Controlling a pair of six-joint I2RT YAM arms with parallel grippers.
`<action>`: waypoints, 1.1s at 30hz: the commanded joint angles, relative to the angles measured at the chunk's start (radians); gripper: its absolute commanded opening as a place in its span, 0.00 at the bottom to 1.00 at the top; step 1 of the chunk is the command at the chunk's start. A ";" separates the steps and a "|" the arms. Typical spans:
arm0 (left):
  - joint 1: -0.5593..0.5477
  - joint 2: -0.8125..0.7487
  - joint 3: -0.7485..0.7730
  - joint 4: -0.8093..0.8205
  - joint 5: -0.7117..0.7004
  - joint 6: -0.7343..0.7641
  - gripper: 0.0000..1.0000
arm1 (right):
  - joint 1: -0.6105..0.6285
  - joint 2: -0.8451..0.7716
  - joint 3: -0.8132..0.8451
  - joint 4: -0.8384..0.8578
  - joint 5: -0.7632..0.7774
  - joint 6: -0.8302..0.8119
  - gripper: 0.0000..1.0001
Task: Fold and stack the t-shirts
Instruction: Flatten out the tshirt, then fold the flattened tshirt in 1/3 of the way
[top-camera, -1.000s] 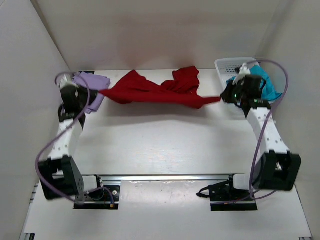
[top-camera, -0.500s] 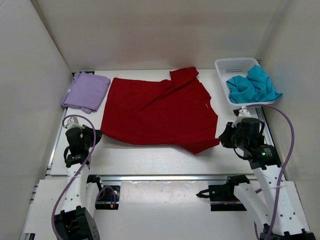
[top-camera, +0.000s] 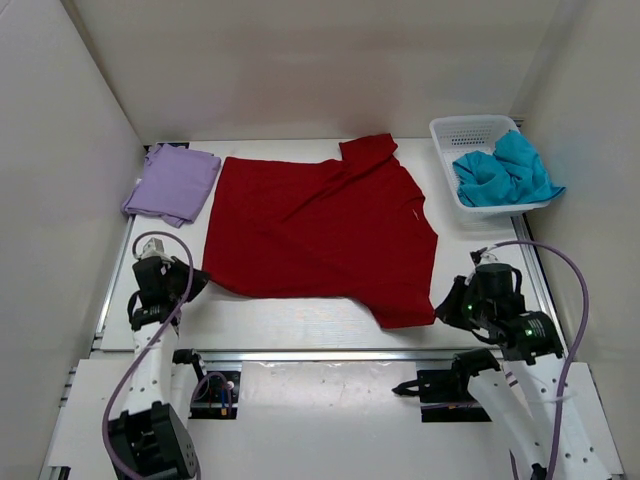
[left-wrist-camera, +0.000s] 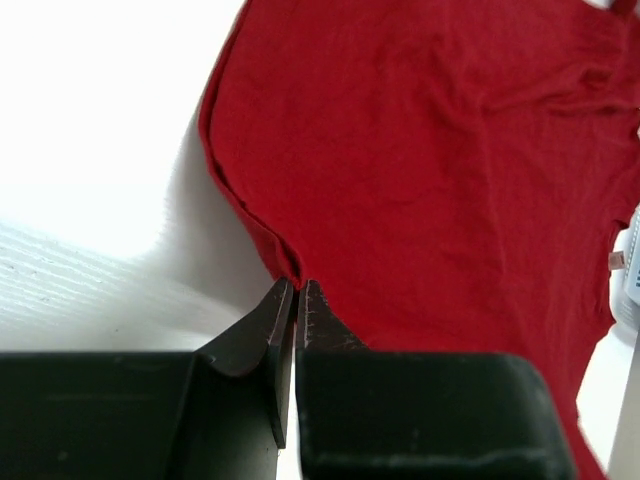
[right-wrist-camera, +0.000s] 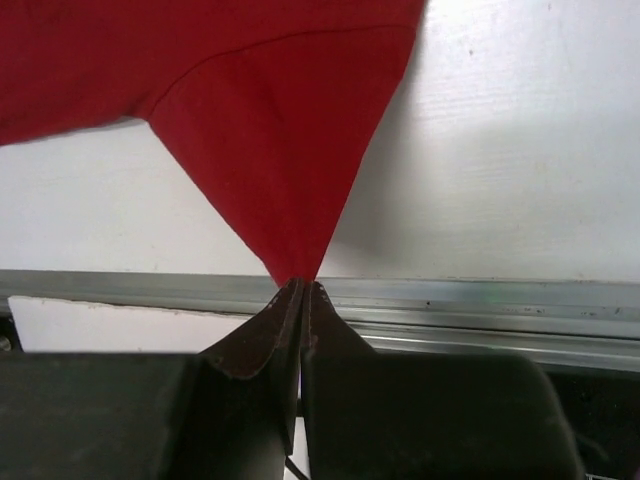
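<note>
Pinches the red shirt (top-camera: 320, 235) at two near corners: with the left gripper (left-wrist-camera: 297, 285) at 8 o'clock, jaws clamped on the hem, and with the right gripper (right-wrist-camera: 302, 285) at 4 o'clock, jaws pressed together on a pointed tip of cloth. Holds the red shirt spread flat over the middle of the table (top-camera: 300, 322), one sleeve lying toward 12 o'clock. Shows the lavender shirt (top-camera: 175, 185) folded at 10 o'clock, just beside the red one, and the teal shirt (top-camera: 505, 172) heaped in the white basket (top-camera: 460, 130) at 2 o'clock.
</note>
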 joint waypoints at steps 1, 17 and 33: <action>0.018 0.062 0.030 0.065 0.036 -0.031 0.00 | 0.016 0.055 -0.016 0.081 0.052 0.049 0.00; -0.011 0.416 0.129 0.378 -0.059 -0.275 0.00 | -0.279 0.802 0.259 0.622 -0.122 -0.137 0.00; -0.037 0.726 0.263 0.452 -0.102 -0.314 0.00 | -0.289 1.281 0.645 0.712 -0.144 -0.122 0.01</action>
